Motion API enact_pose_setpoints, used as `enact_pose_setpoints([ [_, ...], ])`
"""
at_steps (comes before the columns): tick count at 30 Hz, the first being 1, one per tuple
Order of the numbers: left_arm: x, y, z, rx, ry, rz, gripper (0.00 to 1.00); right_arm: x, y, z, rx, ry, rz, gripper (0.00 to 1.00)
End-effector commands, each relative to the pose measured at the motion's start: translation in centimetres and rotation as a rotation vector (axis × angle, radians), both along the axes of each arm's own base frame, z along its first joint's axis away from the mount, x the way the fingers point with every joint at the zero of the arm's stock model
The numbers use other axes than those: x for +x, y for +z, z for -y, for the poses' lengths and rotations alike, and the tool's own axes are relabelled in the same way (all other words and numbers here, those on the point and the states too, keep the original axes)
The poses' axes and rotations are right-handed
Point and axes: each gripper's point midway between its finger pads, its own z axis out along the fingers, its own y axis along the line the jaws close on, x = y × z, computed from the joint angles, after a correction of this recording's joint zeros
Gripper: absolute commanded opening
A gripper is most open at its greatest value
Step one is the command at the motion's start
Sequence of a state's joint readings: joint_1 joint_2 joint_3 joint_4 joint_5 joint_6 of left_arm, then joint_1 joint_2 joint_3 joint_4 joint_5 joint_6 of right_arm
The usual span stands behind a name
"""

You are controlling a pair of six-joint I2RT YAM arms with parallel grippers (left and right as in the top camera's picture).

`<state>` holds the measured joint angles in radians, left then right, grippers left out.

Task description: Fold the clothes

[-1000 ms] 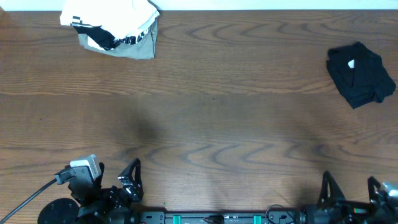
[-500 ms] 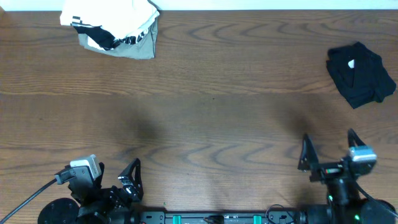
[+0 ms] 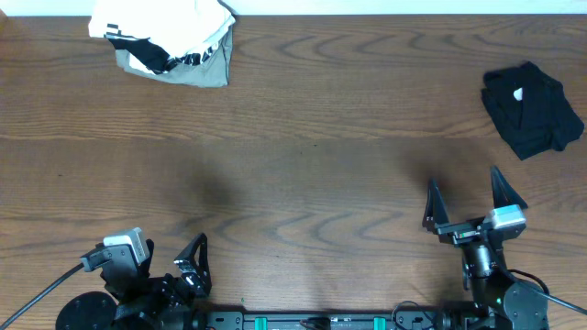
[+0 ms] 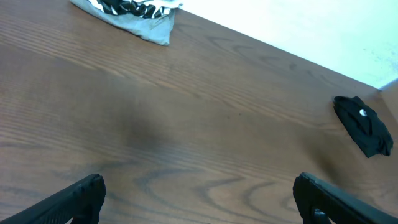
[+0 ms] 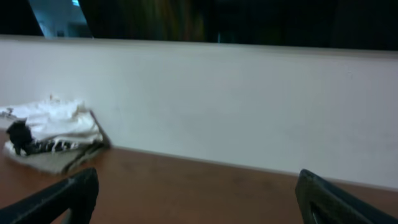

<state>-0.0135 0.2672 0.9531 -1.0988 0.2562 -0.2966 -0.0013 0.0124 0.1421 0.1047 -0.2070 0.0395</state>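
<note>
A pile of folded clothes (image 3: 165, 41), white, black-printed and khaki, lies at the far left corner; it shows in the left wrist view (image 4: 134, 15) and the right wrist view (image 5: 53, 137). A crumpled black garment (image 3: 532, 110) lies at the far right, also seen in the left wrist view (image 4: 364, 124). No large white T-shirt is spread on the table. My left gripper (image 3: 170, 266) rests open and empty at the near left edge. My right gripper (image 3: 468, 197) is open and empty, raised over the near right of the table.
The brown wooden table (image 3: 303, 156) ends at a white wall (image 5: 236, 99) along its far edge. The arm bases and a cable (image 3: 46, 289) sit at the near edge.
My right arm has moved from the near right edge forward and left over the table, jaws open. The left arm and the clothes have not moved.
</note>
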Motion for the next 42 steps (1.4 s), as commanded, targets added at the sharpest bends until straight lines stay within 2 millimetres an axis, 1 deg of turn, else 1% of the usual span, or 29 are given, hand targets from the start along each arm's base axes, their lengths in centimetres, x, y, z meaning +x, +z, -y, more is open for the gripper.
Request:
enact_pose_setpoints([
  [1,0.0,0.0,0.1,-0.013,0.002,-0.003,0.98,0.1,-0.4,-0.2,-0.012,0.006,0.032,0.99],
  [7,0.0,0.0,0.1,-0.013,0.002,-0.002,0.98,0.1,-0.3,0.2,-0.005,-0.016,0.129,0.99],
  [12,0.0,0.0,0.1,-0.013,0.002,-0.003,0.98,0.1,-0.2,0.4,-0.004,-0.024,0.134,0.99],
  [14,0.0,0.0,0.1,-0.013,0.002,-0.003,0.98,0.3,-0.6,0.5,-0.003,-0.030,0.117,0.99],
  [17,0.0,0.0,0.1,-0.013,0.002,-0.002,0.98,0.8,-2.1,0.8,0.002,-0.050,0.052,0.99],
  [20,0.0,0.0,0.1,-0.013,0.002,-0.003,0.98,1.5,-4.5,1.4,0.007,-0.086,-0.052,0.99],
  [25,0.0,0.0,0.1,-0.013,0.002,-0.002,0.98,1.9,-7.5,2.5,0.016,-0.148,-0.175,0.99],
  [29,0.0,0.0,0.1,-0.013,0.002,-0.002,0.98,2.0,-10.4,3.8,0.097,-0.215,-0.302,0.99],
  [30,0.0,0.0,0.1,-0.013,0.002,-0.002,0.98,1.9,-10.8,3.9,0.102,-0.224,-0.315,0.99],
  [36,0.0,0.0,0.1,-0.013,0.002,-0.003,0.98,1.9,-10.7,3.9,0.041,-0.230,-0.307,0.99],
  [42,0.0,0.0,0.1,-0.013,0.002,-0.002,0.98,1.9,-10.7,3.9,0.042,-0.229,-0.307,0.99],
])
